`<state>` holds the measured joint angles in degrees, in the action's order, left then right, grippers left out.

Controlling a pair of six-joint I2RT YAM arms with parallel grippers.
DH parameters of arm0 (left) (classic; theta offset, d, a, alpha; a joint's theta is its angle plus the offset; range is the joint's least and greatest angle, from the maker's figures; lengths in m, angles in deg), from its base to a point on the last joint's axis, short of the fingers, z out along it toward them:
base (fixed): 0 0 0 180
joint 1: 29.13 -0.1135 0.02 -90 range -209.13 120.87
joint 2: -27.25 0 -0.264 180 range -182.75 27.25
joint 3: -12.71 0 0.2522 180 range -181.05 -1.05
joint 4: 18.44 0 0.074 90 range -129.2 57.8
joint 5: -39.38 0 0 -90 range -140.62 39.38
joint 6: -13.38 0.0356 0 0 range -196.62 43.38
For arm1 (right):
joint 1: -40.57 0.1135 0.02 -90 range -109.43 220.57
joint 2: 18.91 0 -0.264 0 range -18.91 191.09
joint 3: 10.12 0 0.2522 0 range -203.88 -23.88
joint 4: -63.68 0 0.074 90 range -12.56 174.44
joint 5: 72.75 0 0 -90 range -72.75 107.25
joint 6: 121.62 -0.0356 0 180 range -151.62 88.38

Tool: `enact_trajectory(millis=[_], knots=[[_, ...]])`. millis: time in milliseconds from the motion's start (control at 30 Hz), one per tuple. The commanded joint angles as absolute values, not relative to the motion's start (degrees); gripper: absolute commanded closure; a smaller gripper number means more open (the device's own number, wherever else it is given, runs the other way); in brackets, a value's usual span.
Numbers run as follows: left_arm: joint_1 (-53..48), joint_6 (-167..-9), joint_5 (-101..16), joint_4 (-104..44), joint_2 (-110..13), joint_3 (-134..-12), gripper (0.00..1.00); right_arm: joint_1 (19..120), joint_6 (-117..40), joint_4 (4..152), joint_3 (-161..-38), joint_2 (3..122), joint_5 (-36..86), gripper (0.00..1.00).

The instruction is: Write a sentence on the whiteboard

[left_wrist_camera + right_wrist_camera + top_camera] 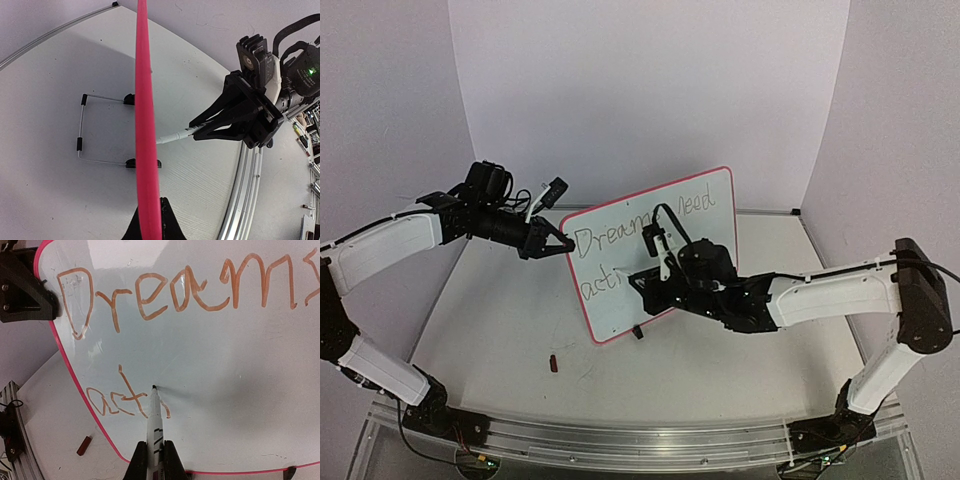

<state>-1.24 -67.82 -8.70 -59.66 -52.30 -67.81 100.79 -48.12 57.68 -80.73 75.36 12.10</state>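
Note:
The whiteboard (695, 215) with its red frame stands tilted in mid-table. The sentence (620, 240) reads "Dreams need" on the first line and "act" plus one more stroke on the second. My left gripper (548, 240) is shut on the board's left edge. In the left wrist view its black fingers (167, 222) straddle the red frame (145, 125). My right gripper (155, 450) is shut on a white marker pen (154, 415). The pen's tip touches the whiteboard (225, 365) just right of "act" (117, 400). The right gripper (215, 125) and the pen (175, 135) also show in the left wrist view.
A small dark red cap (553, 364) lies on the table in front of the board's lower left corner; the right wrist view shows it too (84, 445). The board's wire stand (80, 127) with black feet sits behind it. An aluminium rail (640, 440) runs along the near edge.

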Motion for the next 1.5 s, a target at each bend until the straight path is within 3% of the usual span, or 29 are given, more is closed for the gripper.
enact_trajectory(millis=[0, 667, 1467], knots=[[0.7, -66.7, -10.0, -65.7, -54.9, -67.3, 1.00, 101.1, -48.0, 57.9, -83.1, 76.5, 9.3, 1.00], [0.8, -66.6, -10.1, -65.7, -54.7, -67.3, 1.00, 101.1, -48.7, 55.2, -76.0, 71.1, 9.2, 1.00], [0.8, -66.5, -10.3, -65.8, -55.1, -67.3, 1.00, 99.0, -46.8, 55.6, -79.4, 74.9, 9.3, 1.00]])
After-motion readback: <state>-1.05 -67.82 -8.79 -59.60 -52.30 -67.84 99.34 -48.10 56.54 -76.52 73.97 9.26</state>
